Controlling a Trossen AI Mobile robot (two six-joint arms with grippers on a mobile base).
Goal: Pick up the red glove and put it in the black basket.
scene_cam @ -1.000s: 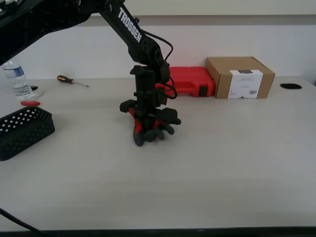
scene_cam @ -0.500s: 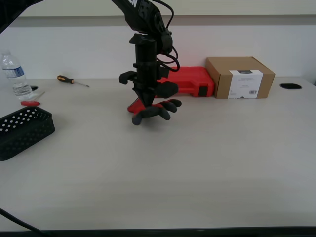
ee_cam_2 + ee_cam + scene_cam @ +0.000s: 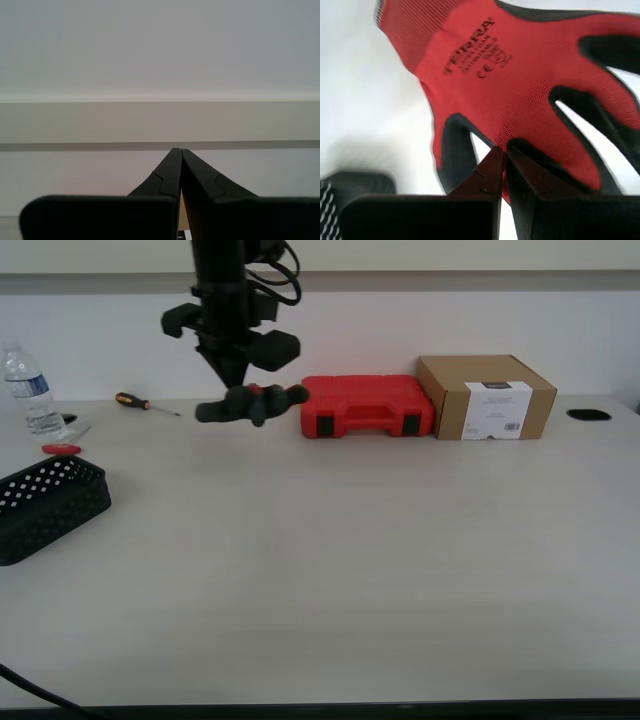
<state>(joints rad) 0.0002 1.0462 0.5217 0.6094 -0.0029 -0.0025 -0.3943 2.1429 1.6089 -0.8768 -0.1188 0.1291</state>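
Observation:
My first gripper (image 3: 236, 380) is shut on the red glove (image 3: 250, 402) and holds it high above the table, near the back, left of the middle in the exterior view. In the first wrist view the red glove (image 3: 510, 85) fills the frame, red back up, dark fingers spread, pinched between the closed fingertips (image 3: 492, 167). The black basket (image 3: 48, 506) stands at the exterior view's left edge of the table; a corner of it shows in the first wrist view (image 3: 350, 200). My second gripper (image 3: 180, 155) is shut and empty, facing a wall, and does not show in the exterior view.
A red tool case (image 3: 366, 406) and a cardboard box (image 3: 486, 396) stand at the back. A screwdriver (image 3: 145, 403), a water bottle (image 3: 30, 390) and a small flat red object (image 3: 60, 449) lie at the back left, beyond the basket.
My first gripper has lifted the red glove off the table and carried it up and toward the exterior view's left, from the middle of the table toward the basket side.

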